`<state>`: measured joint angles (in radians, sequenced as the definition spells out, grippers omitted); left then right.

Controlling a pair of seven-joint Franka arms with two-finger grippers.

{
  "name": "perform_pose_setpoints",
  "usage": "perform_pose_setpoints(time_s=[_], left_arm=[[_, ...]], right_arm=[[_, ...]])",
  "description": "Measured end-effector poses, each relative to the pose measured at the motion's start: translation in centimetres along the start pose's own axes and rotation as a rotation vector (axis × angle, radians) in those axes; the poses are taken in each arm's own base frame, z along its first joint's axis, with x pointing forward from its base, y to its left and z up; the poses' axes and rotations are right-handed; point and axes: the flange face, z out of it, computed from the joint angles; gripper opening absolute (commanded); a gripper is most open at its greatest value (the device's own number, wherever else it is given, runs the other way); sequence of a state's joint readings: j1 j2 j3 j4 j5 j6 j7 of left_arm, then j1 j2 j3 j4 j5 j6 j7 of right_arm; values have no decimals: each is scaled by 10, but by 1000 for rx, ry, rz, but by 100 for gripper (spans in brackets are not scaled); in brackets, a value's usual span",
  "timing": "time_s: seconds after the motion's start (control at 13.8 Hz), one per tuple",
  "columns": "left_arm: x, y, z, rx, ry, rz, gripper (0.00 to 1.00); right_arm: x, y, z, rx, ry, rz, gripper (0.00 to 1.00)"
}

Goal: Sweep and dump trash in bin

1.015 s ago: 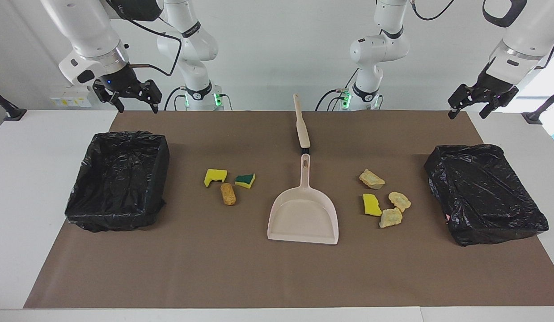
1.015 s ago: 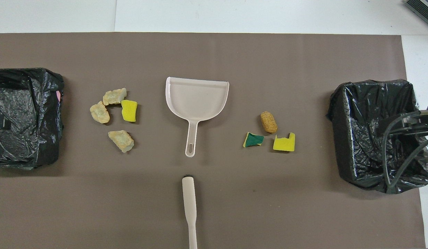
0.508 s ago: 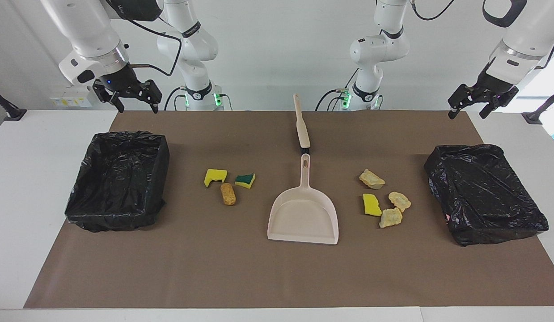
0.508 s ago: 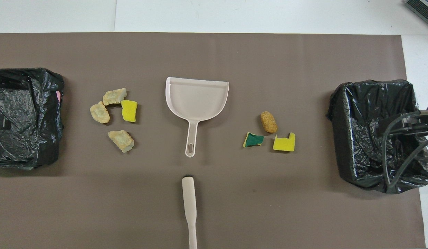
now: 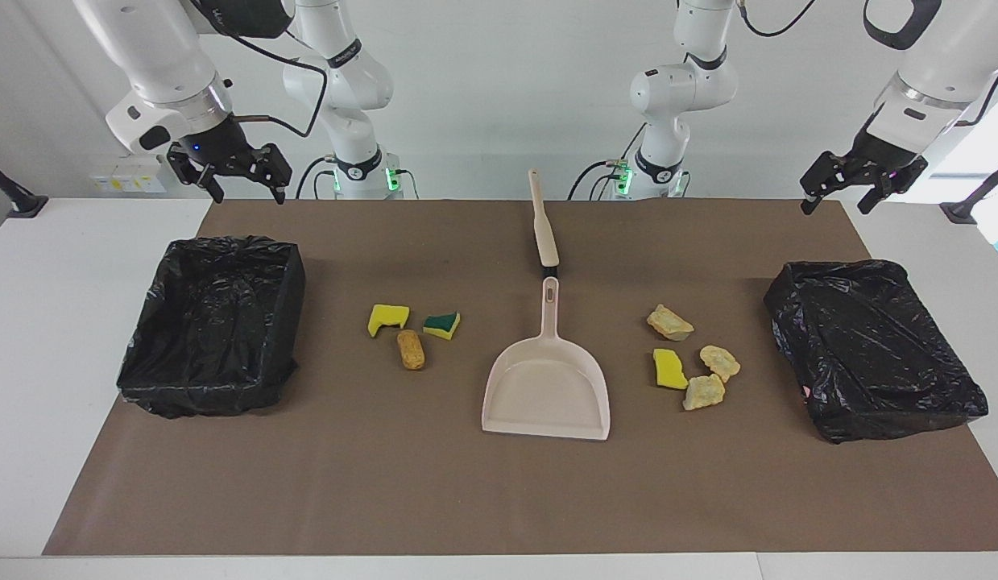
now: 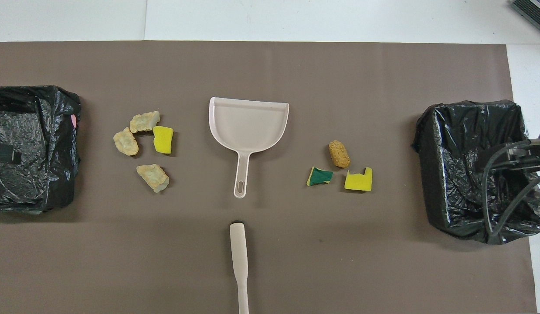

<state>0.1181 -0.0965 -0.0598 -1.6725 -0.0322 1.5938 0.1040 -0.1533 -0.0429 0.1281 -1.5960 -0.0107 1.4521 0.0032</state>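
Overhead view: trash [image 6: 338, 153] yellow, green, tan scraps.

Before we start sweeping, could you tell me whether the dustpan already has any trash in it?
Empty. The dustpan lies flat on the mat with a bare tray; all seven scraps still sit on the mat in two clusters beside it.

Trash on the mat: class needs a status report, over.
Left gripper and right gripper open, raised, empty. Trash unswept in two clusters flanking the dustpan. Brush untouched. Nothing in the way.
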Motion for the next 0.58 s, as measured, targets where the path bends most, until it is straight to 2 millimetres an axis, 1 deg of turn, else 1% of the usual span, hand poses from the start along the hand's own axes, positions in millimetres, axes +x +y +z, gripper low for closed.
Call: perform_pose_setpoints(time_s=[0.07, 0.15, 0.29, 0.36, 0.44, 0.51, 0.58], left_arm=[[0, 13, -1, 0, -3, 9, 100], [-2, 35, -1, 0, -12, 6, 100], [-13, 95, 4, 5, -37, -12, 100], [-24, 129, 13, 12, -57, -9, 100], [-41, 162, 24, 23, -82, 0, 100], [-61, 189, 36, 32, -107, 13, 100], [-83, 212, 49, 32, -137, 27, 100]], right_arm=[[0, 1, 0, -1, 0, 2, 100], [0, 3, 0, -1, 0, 6, 100], [0, 10, 0, 0, -1, 19, 100], [-1, 13, 1, 1, -6, 25, 100], [-2, 16, 2, 2, -17, 30, 100], [-3, 17, 2, 2, -20, 32, 100], [-3, 17, 2, 2, -20, 32, 100]])
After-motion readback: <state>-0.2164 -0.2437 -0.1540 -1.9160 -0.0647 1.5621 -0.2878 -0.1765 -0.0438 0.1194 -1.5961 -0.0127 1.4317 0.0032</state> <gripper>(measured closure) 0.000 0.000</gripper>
